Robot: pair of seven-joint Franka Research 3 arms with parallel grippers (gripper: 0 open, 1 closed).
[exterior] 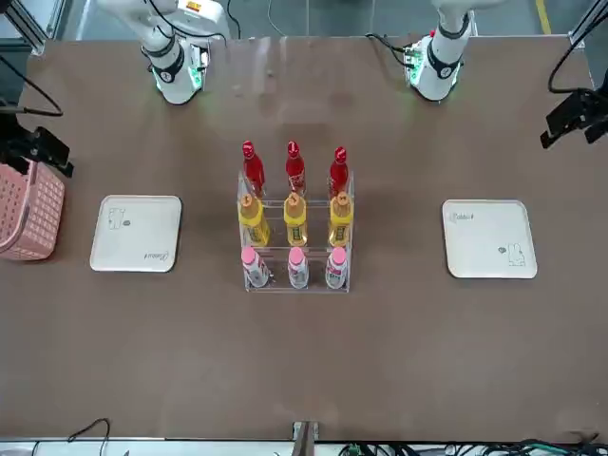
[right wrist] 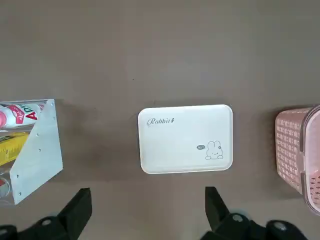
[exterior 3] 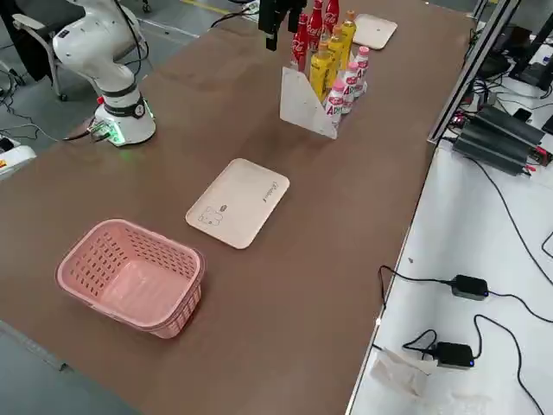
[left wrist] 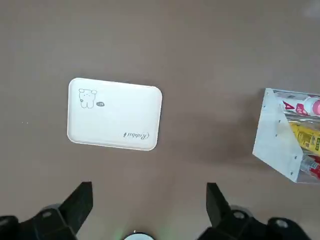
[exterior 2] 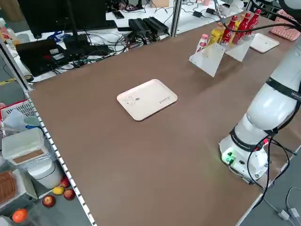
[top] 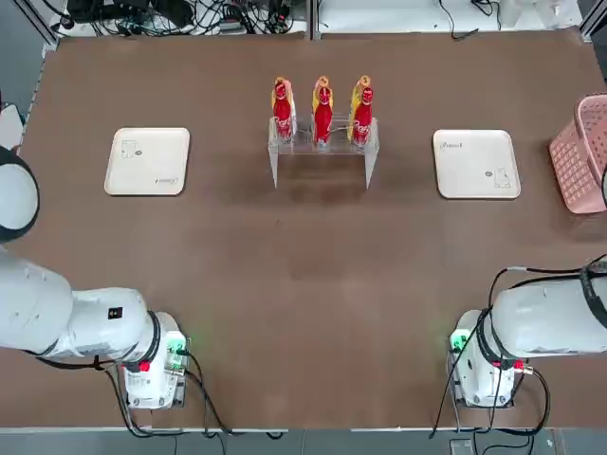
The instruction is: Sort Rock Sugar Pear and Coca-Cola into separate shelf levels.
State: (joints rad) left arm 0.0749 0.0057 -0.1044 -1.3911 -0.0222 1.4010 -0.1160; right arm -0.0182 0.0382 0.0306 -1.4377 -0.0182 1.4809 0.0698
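Rock Sugar Pear (exterior: 294, 220), three slim yellow bottles with orange caps: all upright in a row on the middle level of the small clear acrylic rack (exterior: 295, 249).
Coca-Cola (exterior: 294, 169), three slim red bottles with red caps and white script: upright in a row on the top level, the row nearest the robot. Each red bottle stands directly behind a yellow one as seen in the front view.
Lowest level, on the side away from the robot: three small white bottles with pink caps (exterior: 296, 268), also upright.
Rack sits mid-way across the brown tabletop (top: 303, 284), toward its far edge from the arms.
Flat cream trays: one (top: 148, 161) on the robot's left of the rack, one (top: 476, 164) on its right, both well apart from the rack. Pink plastic basket (top: 581, 152) just beyond the right tray at the tabletop edge.
Left claw (left wrist: 149, 202): fingers spread wide, nothing between them, poised above bare tabletop with the left tray ahead.
Right claw (right wrist: 148, 207): likewise spread wide and holding nothing, above bare tabletop, right tray and basket ahead.
Both arms' bases at the near edge, well apart from the rack.
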